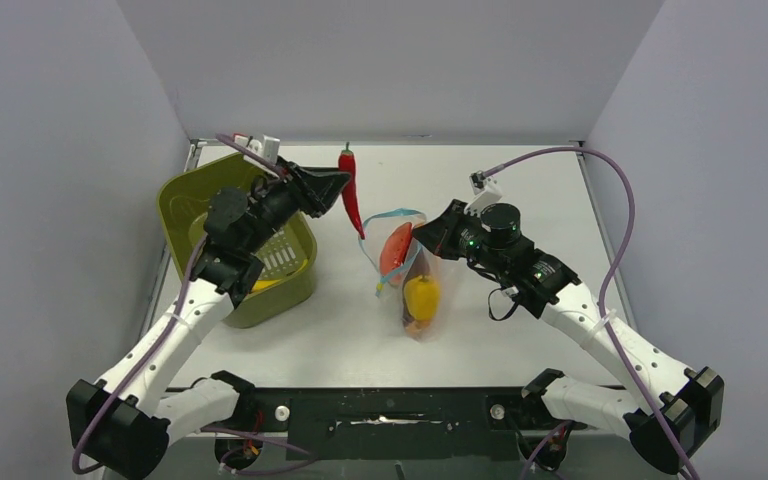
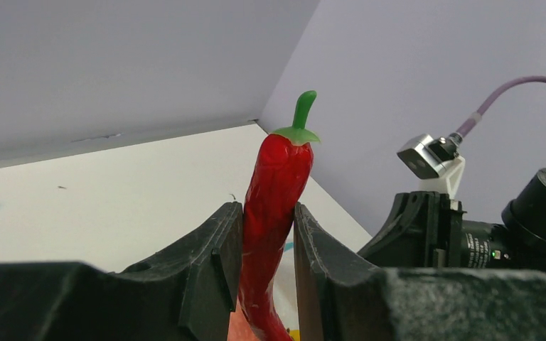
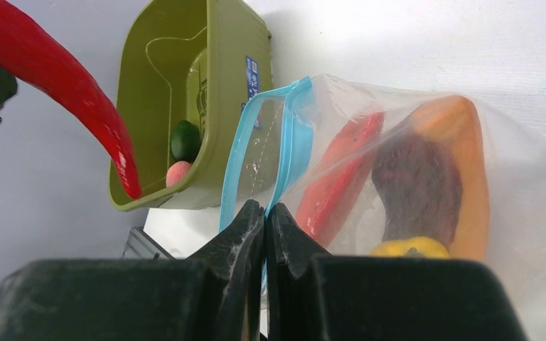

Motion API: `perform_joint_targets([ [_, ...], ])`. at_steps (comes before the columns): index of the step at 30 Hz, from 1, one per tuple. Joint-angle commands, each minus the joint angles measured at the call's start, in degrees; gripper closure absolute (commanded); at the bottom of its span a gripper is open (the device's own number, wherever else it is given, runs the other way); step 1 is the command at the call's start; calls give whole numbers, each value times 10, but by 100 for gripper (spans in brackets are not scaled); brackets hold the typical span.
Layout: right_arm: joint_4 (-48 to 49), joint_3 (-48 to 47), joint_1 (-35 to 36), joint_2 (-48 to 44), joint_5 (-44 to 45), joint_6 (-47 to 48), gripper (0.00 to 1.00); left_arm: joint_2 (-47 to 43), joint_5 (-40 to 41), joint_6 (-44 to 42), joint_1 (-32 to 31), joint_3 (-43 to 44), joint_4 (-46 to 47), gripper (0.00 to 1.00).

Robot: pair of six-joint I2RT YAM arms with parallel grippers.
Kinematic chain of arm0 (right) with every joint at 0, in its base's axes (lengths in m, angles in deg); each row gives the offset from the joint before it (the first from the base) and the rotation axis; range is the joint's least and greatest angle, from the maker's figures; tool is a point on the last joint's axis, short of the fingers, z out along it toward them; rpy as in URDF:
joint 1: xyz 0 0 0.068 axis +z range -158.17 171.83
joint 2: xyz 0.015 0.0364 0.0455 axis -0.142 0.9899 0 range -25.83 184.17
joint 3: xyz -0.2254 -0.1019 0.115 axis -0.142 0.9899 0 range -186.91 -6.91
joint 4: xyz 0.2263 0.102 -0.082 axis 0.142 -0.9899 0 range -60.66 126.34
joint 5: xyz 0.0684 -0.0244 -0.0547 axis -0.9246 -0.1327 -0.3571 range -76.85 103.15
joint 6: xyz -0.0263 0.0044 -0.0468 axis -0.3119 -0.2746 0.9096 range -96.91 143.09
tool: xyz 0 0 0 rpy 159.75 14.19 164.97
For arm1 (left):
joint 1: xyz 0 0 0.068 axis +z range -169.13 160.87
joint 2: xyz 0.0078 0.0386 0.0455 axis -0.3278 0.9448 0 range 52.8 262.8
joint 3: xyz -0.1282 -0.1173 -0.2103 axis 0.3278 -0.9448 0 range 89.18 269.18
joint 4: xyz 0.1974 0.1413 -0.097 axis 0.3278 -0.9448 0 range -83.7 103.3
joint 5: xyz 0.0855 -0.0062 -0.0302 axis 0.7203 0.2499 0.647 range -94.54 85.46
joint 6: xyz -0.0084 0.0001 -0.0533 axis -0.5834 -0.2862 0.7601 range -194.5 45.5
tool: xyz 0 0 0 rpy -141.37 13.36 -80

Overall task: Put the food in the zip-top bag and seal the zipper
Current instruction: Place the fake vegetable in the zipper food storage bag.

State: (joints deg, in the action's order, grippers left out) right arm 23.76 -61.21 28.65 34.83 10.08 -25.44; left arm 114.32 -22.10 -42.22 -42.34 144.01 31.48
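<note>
Left gripper (image 2: 269, 220) grips a red chili (image 2: 279, 177) above the table, near the bag (image 3: 526, 185) mouth. Right gripper (image 3: 264, 213), pinched shut, holds the rim by the zipper (image 3: 297, 135). The loading step is in hand. Next, the chili tip should go down through the opening.

An olive-green bin (image 1: 272, 303) (blue label on its side) sits on the white table (image 1: 410, 175).

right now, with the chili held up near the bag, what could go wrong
The red chili is long and the left gripper clamps its middle, so its tip may snag the zipper. The right gripper pinches only one spot of the zip-top bag mouth; a push could fold it shut.
</note>
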Motion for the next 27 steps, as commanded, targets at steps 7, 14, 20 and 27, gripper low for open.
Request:
perform_joint_targets([
  [7, 72, -7, 4, 1, -23, -15, 100, 45, 87, -46, -130, -57, 153, 85],
  [14, 73, -8, 3, -2, -27, -16, 100, 85, 125, -73, -178, -77, 175, 86],
  [20, 73, -3, 3, -7, -20, -20, 100, 91, 159, -76, -200, -102, 192, 87],
  [27, 76, -3, -5, -11, -13, -21, 100, 91, 175, -73, -218, -121, 197, 87],
])
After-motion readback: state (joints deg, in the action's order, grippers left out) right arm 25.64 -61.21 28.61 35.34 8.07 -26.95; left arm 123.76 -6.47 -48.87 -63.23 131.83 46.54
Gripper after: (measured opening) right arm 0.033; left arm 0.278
